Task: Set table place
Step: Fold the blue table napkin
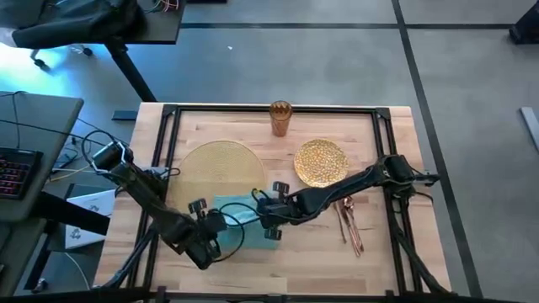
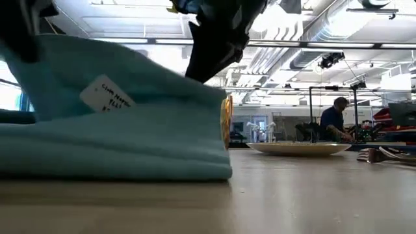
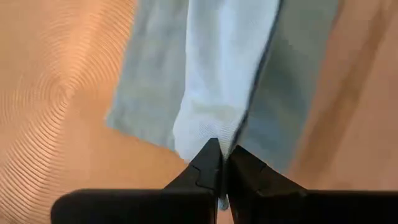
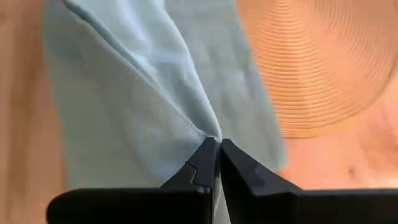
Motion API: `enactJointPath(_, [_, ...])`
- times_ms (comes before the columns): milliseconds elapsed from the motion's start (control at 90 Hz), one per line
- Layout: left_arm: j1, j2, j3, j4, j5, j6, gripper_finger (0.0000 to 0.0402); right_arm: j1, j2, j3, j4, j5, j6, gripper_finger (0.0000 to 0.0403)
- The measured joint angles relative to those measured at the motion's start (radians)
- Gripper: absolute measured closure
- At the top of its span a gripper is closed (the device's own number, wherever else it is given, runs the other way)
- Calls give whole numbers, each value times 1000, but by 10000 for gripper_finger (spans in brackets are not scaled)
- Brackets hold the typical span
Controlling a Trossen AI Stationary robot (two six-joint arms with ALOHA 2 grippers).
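While one teal napkin (image 1: 244,215) lies near the middle of the desk (image 1: 286,261), at about 5 o'clock from the single round pale-gold placemat (image 1: 217,164), it is pinched from two sides. The left tool (image 3: 221,163) is closed on a raised fold of the cloth at its 8 o'clock edge, and the right tool (image 4: 216,149) is closed on another fold at its 3 o'clock edge. One glittery gold plate (image 1: 321,162) sits at 3 o'clock from the placemat, apart from it. One amber cup (image 1: 280,118) stands upright at 12 o'clock, near the far rail. Copper cutlery (image 1: 351,225) is laid at 5 o'clock from the plate; the pieces cannot be counted. One white tag (image 2: 107,96) is seen on the napkin in the low view.
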Motion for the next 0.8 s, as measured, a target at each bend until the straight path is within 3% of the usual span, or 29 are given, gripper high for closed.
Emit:
enactJointPath(111, [32,0,-19,16,30,32,402,8,-12,0,13,41,-27,403])
enactJointPath(267, [42,2,-52,30,52,40,402,34,-32,-4,38,-40,-75,403])
enactJointPath(611, [42,23,-158,195,143,106,402,12,0,-187,224,-126,-66,401])
enactJointPath(800, [42,24,-176,208,165,98,402,5,1,-163,181,-244,-182,351])
